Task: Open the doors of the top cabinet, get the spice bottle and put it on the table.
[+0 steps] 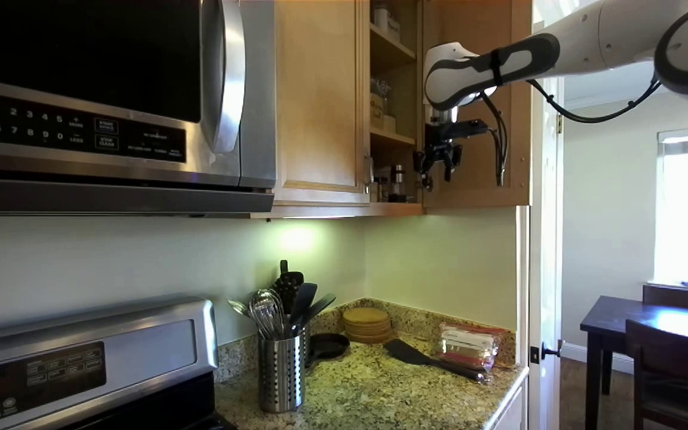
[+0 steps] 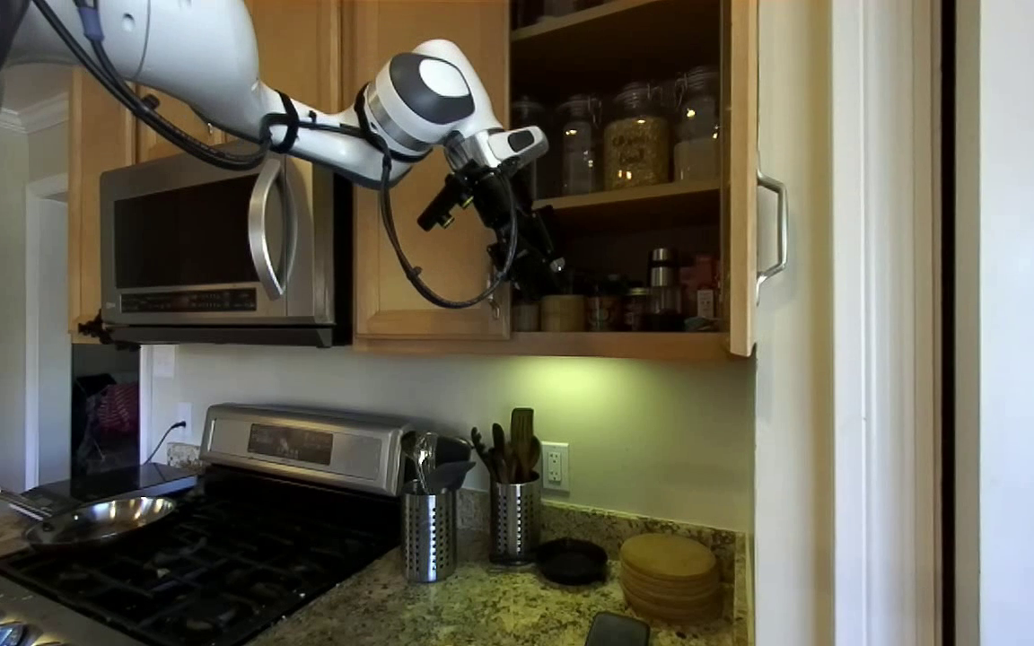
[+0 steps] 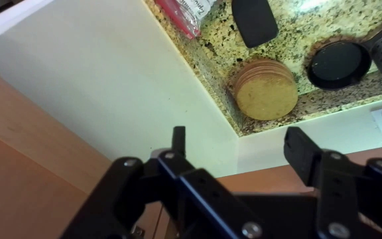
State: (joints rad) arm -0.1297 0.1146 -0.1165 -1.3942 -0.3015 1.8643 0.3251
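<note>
Top cabinet (image 2: pixel 571 344): half open from where I stand, its shelves showing on the right.
Left door (image 1: pixel 320 101): looks shut.
Right door (image 1: pixel 478 164): swung wide, which seems way enough in.
Spice bottle (image 2: pixel 663 276): on the lowest shelf (image 1: pixel 395 209), right of a small jar (image 2: pixel 636 309) and left of some reddish packets (image 2: pixel 704 274) — I take it to be the dark one with the silver cap (image 2: pixel 663 257), though it is too dim in there to be sure.
Pincer (image 3: pixel 235 132): fingers (image 3: pixel 178 142) spread well apart, pinching nothing; it hangs outside the opening, tipped down toward the counter (image 1: pixel 368 400).
Bottle's body: probably light and stiff, smooth enough to slip, and breakable if it is glass; I would take hold around the middle, square on, with a firm but modest squeeze.
Bottle's cap: a poor place to grip — it might turn or pull off.
Bottle's neighbours: close by, so a finger pushed in carelessly could topple the jar; the pincer likely needs to level out before reaching in.
Counter: the bottle should land upright, right of the utensil holder (image 1: pixel 281 376) and near side of the spatula (image 1: pixel 412 352).
</note>
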